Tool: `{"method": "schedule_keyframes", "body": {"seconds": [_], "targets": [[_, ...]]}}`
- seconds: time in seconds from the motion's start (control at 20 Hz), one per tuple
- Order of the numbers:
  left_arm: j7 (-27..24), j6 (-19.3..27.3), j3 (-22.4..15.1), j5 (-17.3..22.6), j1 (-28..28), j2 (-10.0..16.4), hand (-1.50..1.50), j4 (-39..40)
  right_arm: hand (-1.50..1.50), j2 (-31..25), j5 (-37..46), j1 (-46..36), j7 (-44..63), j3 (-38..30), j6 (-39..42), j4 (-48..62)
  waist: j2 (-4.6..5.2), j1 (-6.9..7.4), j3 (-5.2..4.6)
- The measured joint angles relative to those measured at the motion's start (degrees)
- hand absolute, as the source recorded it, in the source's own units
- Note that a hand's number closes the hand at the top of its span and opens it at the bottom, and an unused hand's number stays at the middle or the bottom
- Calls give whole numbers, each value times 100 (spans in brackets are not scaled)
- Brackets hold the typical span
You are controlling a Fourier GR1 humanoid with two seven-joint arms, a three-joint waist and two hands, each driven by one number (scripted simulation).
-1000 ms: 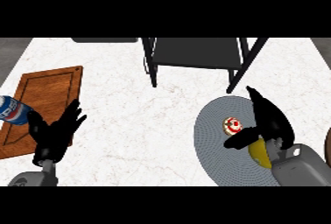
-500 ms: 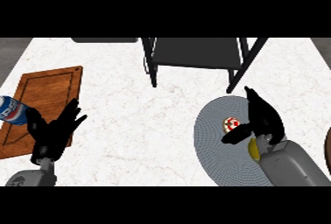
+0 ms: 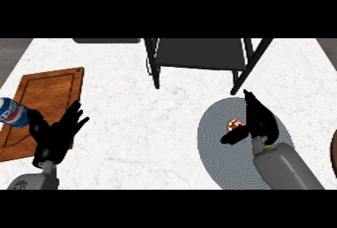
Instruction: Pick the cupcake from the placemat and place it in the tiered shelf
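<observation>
Right hand (image 3: 260, 122) unclenched beside cupcake (image 3: 236, 123) on placemat (image 3: 217, 153) — shelf (image 3: 197, 53) past its far edge, left hand (image 3: 56, 136) splayed, counter (image 3: 145, 124) between them

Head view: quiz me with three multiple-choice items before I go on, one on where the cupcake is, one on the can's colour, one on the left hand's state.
1. The cupcake is: A on the wooden board; B on the grey placemat; C in the tiered shelf.
2. The can is mostly: A green; B blue; C yellow.
3. The left hand is: A open, fingers spread; B curled round the can; C holding the cupcake.
Answers: 1 B, it shows on the mat beside the right hand. 2 B, its body is blue. 3 A, its fingers are straight and apart, holding nothing.
</observation>
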Motion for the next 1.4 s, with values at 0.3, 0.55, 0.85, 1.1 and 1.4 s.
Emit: {"method": "schedule_keyframes", "body": {"seconds": [0.3,0.55,0.85,1.1,1.4], "targets": [[-75,-2,16,-77,26,-59,0,-9,150,-6,-76,54,-568,300,653,147,-38,2,-37],[12,-52,38,-112,89,-86,0,-123,150,173,59,115,-1009,213,550,197,-41,-18,-48],[13,-118,8,-134,7,-133,0,-119,150,1096,195,-491,-707,848,418,449,7,104,-18],[3,-101,-63,-202,-126,-220,0,-28,150,1485,-257,-1610,-165,1671,-22,748,37,238,-13],[36,-78,-64,-238,-31,-225,0,-114,150,1597,-172,-2711,640,2202,-708,122,-7,167,-19]]}}
